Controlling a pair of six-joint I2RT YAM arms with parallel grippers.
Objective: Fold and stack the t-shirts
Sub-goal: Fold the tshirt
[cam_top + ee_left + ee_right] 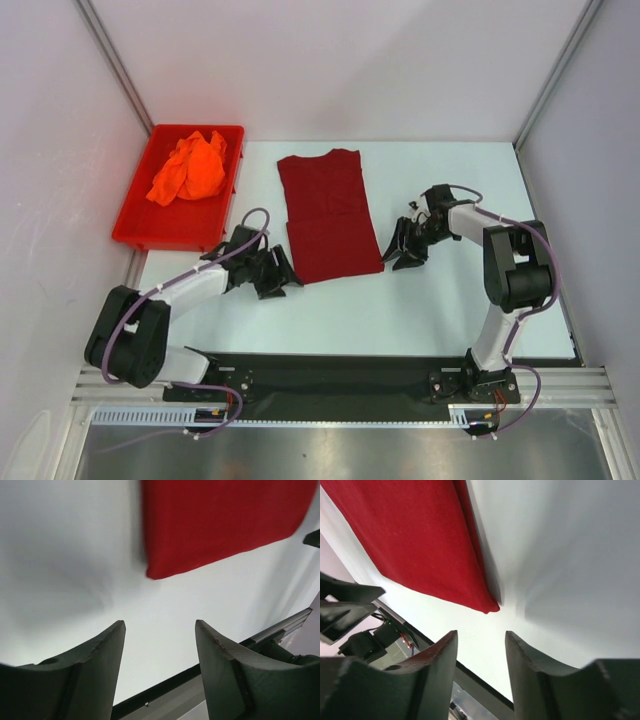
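Maroon t-shirt [325, 215], folded lengthwise into a long narrow rectangle, flat on the white table [420, 310], directly between the two grippers. One near hem corner just ahead of the left gripper [280, 272], the other just ahead of the right gripper [405, 250].

Left gripper released: jaws parted over bare table, nothing between them, clear of the cloth. Right gripper likewise released: jaws apart and empty, the cloth corner a little beyond the fingertips, not touched.

Orange t-shirt [190, 168] crumpled in a heap inside the red bin [160, 238], beyond the left gripper and off to its left, at the far left of the table. Well apart from the right gripper, with the maroon t-shirt in between.
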